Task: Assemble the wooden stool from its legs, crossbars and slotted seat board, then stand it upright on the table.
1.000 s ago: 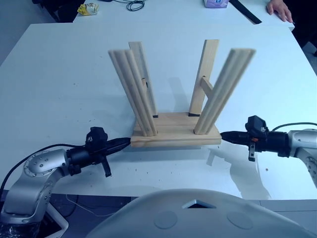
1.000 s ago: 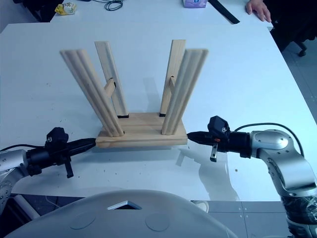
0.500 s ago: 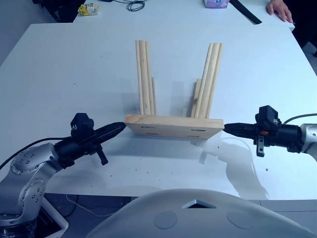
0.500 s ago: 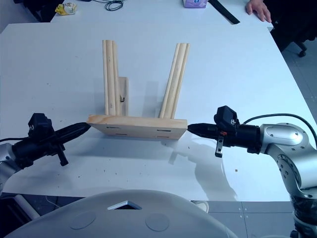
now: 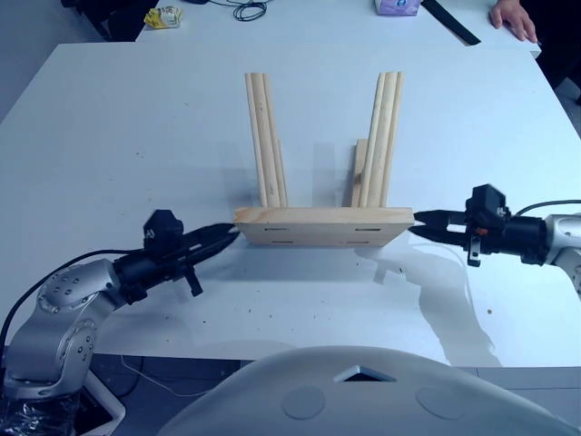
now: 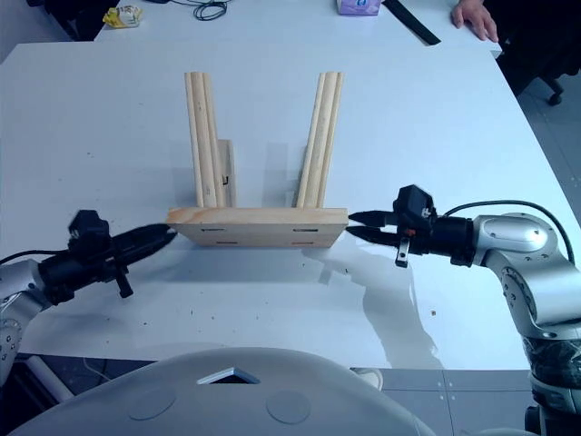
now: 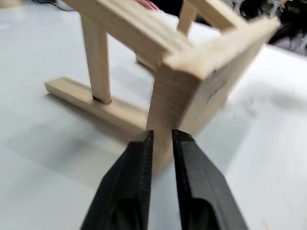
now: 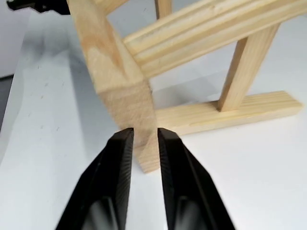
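White table (image 5: 127,127) under both arms. The left gripper (image 5: 227,234) sits at the near left, its black fingers (image 7: 139,163) closed on the left end of the seat board (image 5: 322,227). The right gripper (image 5: 419,221) does the same at the right end, its fingers (image 8: 122,153) pinching the board's lower corner. Between them the assembled stool (image 6: 322,136) lies on its side in the middle of the table. The board stands on edge facing near, and the legs (image 5: 265,136) run toward the far side, with a crossbar (image 5: 360,173) between the right pair.
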You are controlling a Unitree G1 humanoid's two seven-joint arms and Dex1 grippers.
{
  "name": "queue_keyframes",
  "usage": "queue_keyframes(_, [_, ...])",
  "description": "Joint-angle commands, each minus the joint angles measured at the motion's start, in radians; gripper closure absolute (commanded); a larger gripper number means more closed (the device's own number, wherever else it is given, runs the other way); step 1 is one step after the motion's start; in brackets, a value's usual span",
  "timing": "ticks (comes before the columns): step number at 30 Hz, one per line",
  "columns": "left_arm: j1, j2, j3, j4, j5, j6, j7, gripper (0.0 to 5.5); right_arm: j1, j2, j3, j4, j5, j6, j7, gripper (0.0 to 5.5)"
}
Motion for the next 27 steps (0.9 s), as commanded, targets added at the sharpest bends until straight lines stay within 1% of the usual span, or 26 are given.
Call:
queue_keyframes(1, [-0.071,0.094,-0.028,0.205,0.148,-0.117,-0.074,4.09,-0.006,-0.028,0.045,0.1,-0.085,-0.093,0.045,3.92])
queue_keyframes(4, [-0.131,0.115,-0.073,0.284,0.208,-0.2,-0.131,3.57,-0.014,-0.023,0.072,0.137,-0.112,-0.131,0.065,3.42])
queue_keyframes(5, [-0.154,0.111,-0.086,0.307,0.223,-0.229,-0.143,3.47,-0.02,-0.018,0.081,0.145,-0.121,-0.141,0.066,3.33])
queue_keyframes(7, [-0.214,0.088,-0.127,0.356,0.258,-0.302,-0.159,3.1,-0.04,-0.001,0.104,0.163,-0.144,-0.16,0.053,2.96])
queue_keyframes(8, [-0.232,0.081,-0.154,0.37,0.278,-0.338,-0.174,2.92,-0.052,0.004,0.117,0.174,-0.157,-0.172,0.053,2.93])
queue_keyframes(12, [-0.296,0.05,-0.244,0.432,0.334,-0.455,-0.214,2.92,-0.091,0.015,0.154,0.198,-0.176,-0.195,0.067,2.93])
queue_keyframes(14, [-0.335,0.032,-0.265,0.467,0.341,-0.496,-0.224,2.92,-0.112,0.026,0.169,0.205,-0.181,-0.2,0.067,2.93])
queue_keyframes(20, [-0.451,-0.008,-0.308,0.554,0.369,-0.541,-0.222,2.92,-0.13,0.063,0.204,0.214,-0.193,-0.211,0.045,2.93])
queue_keyframes(27, [-0.473,-0.016,-0.336,0.566,0.359,-0.551,-0.266,2.92,-0.155,0.11,0.243,0.238,-0.213,-0.218,0.022,2.93])
